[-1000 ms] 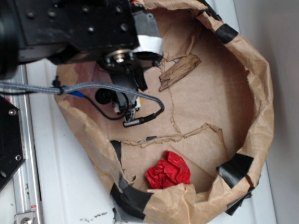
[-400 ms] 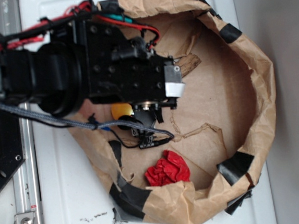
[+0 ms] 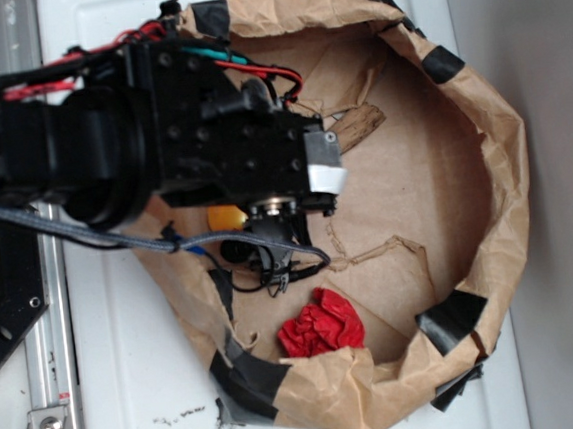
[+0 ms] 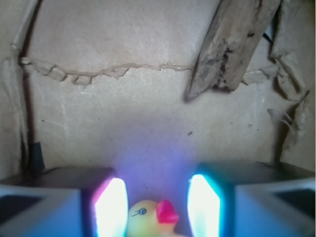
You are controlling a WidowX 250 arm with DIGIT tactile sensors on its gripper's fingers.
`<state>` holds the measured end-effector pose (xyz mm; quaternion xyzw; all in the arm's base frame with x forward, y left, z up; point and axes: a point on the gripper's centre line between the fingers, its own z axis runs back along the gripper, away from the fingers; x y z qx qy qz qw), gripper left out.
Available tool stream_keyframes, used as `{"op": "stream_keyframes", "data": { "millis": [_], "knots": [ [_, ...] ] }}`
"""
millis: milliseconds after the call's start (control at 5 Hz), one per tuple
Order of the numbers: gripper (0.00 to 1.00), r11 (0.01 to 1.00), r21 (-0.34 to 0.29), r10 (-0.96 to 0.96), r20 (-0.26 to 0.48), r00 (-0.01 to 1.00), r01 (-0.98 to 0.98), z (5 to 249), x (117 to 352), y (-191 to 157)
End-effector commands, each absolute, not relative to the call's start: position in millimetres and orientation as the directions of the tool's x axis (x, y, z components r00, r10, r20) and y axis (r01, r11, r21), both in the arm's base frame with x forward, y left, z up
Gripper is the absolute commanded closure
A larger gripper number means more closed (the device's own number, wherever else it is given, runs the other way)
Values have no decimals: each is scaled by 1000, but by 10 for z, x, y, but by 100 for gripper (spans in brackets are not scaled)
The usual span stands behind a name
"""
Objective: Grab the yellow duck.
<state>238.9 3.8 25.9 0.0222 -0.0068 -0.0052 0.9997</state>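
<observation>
The arm (image 3: pixel 111 160) reaches in from the left, lying level across the left wall of the paper nest (image 3: pixel 502 155), its black wrist block over the nest's left half. The gripper (image 4: pixel 157 207) points down at the nest floor; in the exterior view the arm's own bulk hides its fingertips. In the wrist view the two fingers (image 4: pixel 111 207) glow bright and stand apart, half open and closing, with the duck (image 4: pixel 148 219) between them at the bottom edge, its red beak towards the right finger. Whether either finger touches the duck cannot be told.

In the exterior view the duck (image 3: pixel 226 218) shows only as a small yellow patch under the wrist block, just inside the nest's left wall. The nest is crumpled brown paper patched with black tape, its floor torn along a ragged line. The wood (image 3: pixel 359 125) lies in the nest's upper middle, partly under the wrist block; in the wrist view the wood (image 4: pixel 232 44) slants at top right, apart from the duck. The red cloth (image 3: pixel 321 325) sits by the nest's lower wall.
</observation>
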Motion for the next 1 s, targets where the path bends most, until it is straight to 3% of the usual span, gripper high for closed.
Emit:
{"op": "stream_keyframes", "data": {
  "millis": [0,400,600,800],
  "knots": [
    [100,999,18,-39,48,998,39,482,2409,-50],
    [100,999,13,-51,41,998,50,492,2318,-58],
    [4,999,5,-53,48,997,52,557,2311,-46],
    [0,998,7,-58,22,998,58,535,2282,-37]
  ]
}}
